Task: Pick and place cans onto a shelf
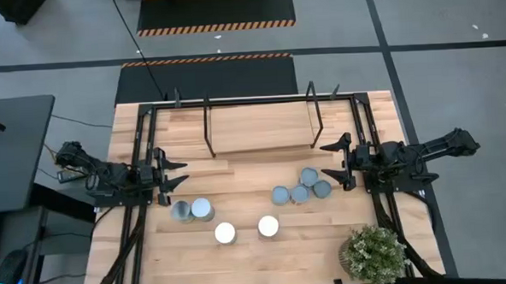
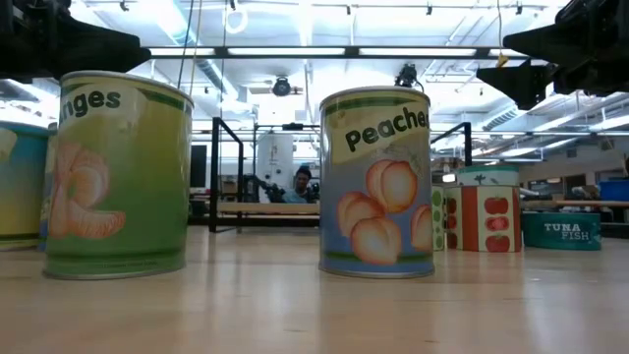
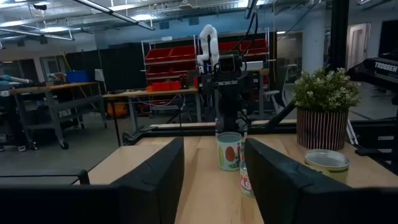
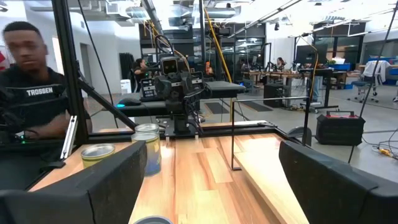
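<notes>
Several cans stand upright on the table. Two dull cans (image 1: 192, 211) are near the left, two bright white-topped ones (image 1: 225, 233) (image 1: 268, 226) are toward the near edge, and a cluster of blue-grey ones (image 1: 300, 189) is right of centre. In the low view an oranges can (image 2: 118, 177) and a peaches can (image 2: 376, 182) stand closest. The shelf (image 1: 261, 124), a light-wood board between black rods, stands at the far middle. My left gripper (image 1: 176, 175) is open and empty at the table's left, just beyond the two dull cans. My right gripper (image 1: 332, 161) is open and empty, beside the cluster.
A green potted plant (image 1: 373, 252) stands at the near right corner. Black frame rails run along both sides of the table (image 1: 241, 262). A person (image 4: 28, 81) is seen beyond the table in the right wrist view. Bare wood lies between the shelf and the cans.
</notes>
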